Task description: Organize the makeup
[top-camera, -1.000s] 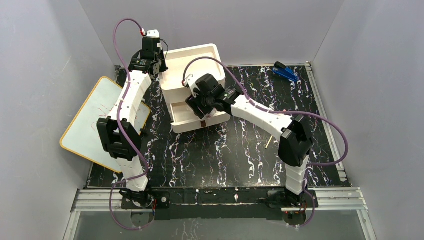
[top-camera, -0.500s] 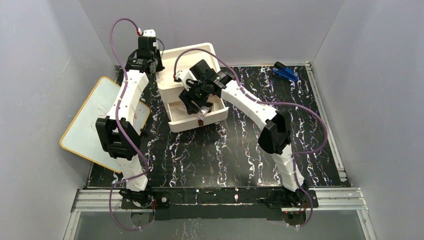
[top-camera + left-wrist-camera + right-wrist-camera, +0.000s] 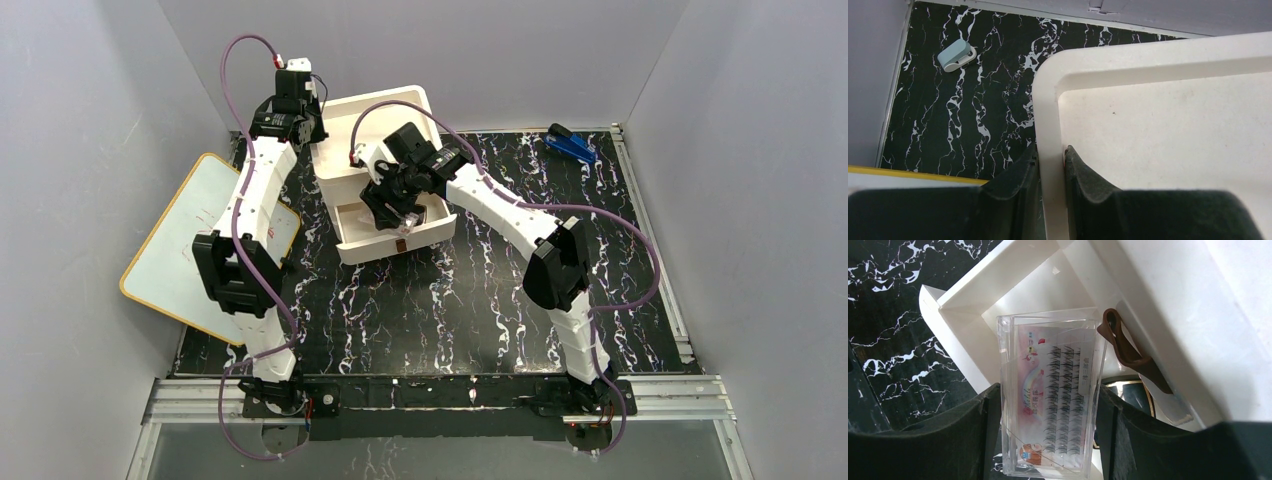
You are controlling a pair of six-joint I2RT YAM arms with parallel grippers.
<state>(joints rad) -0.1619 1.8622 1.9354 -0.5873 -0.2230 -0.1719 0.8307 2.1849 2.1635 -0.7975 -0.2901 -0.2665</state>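
Change since a second ago: my right tool (image 3: 1047,390) has swung from the drawer's front edge to over the open drawer (image 3: 963,305); the last half second added only a small move further in.
Meaning for the task: I judge this the placing step for one makeup item, with release still to come.
Right tool state: clenched on the clear lash case (image 3: 1053,435), one finger on each long side.
Task item position: between the right tool's fingers, above the drawer's mouth, not yet resting inside.
Left tool (image 3: 1050,165) state: clamped on the organiser wall (image 3: 1048,100), one pad outside, one inside, which looks like bracing the white box on the worktop (image 3: 450,300).
Beside the right tool: a brown looped item in the drawer, just past the case's far corner.
Below the right tool: a dark, gold-rimmed thing (image 3: 1130,390), partly hidden; I cannot tell what it is.
Writing: the case's card shows a rainbow, rows of lashes and small print beside them; too small for me to read.
Brands: none legible.
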